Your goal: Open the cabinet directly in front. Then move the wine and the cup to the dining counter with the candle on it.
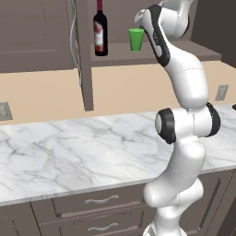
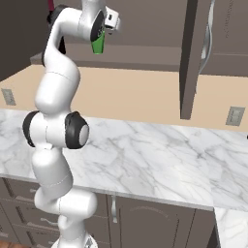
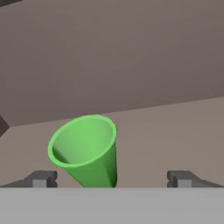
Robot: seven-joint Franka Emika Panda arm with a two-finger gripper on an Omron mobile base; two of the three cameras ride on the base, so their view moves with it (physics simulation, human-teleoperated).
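Two things stand upright in the open cabinet (image 1: 85, 69): wine (image 1: 100, 30), neck up, and cup (image 3: 87, 148), rim up, beyond the wide claw (image 3: 111, 178) tips.

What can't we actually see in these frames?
- Wine: top of the neck cut off by the left base view's upper edge; in the right base view the arm covers nearly all of it.
- Cup: upper part behind the hand in the right base view; its base is cut off at the bottom of the hand view.
- Gripper: only the open tips show in the hand view.
- Cabinet: top cut off in both base views.
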